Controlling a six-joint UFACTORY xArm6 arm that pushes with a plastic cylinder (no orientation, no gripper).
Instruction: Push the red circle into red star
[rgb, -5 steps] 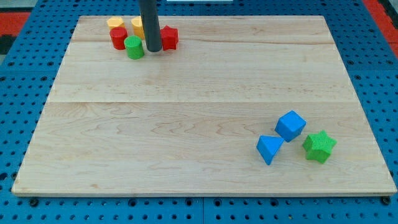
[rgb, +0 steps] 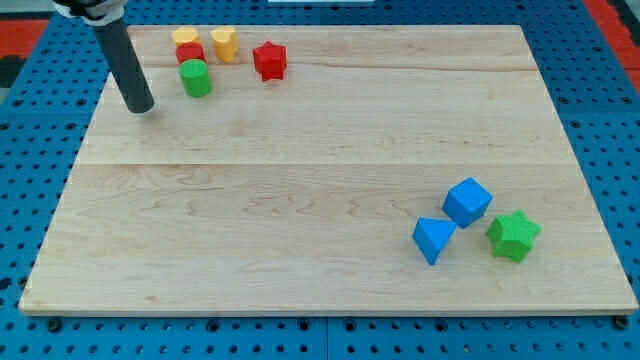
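1. The red circle (rgb: 189, 53) lies near the surface's top-left corner. The green cylinder (rgb: 196, 78) covers its lower part, touching it from the view's bottom, and a yellow block (rgb: 184, 37) touches it from the view's top.
2. My tip (rgb: 141, 108) rests on the surface to the view's left of the red circle and lower, apart from it. The green cylinder is the block nearest my tip, and a gap of bare wood shows between them.
3. There are no jaws on this arm; it ends in a plain dark rod, so nothing is grasped or released.
4. The red star (rgb: 269, 61) sits to the view's right of the red circle, apart from it, at about the same height.
5. A second yellow block (rgb: 224, 44) stands between the red circle and the red star, just beside the circle's upper right; whether they touch I cannot tell.
6. Far from the red circle, toward the surface's bottom-right, three blocks cluster: a blue cube (rgb: 467, 202), a blue triangular block (rgb: 432, 239) touching it below and to the left, and a green star (rgb: 514, 235) just to the cube's lower right.
7. The surface (rgb: 300, 200) is a pale wooden board made of joined planks. Around it lies a blue pegboard (rgb: 600, 150) with rows of holes, and red patches show at the view's top corners.
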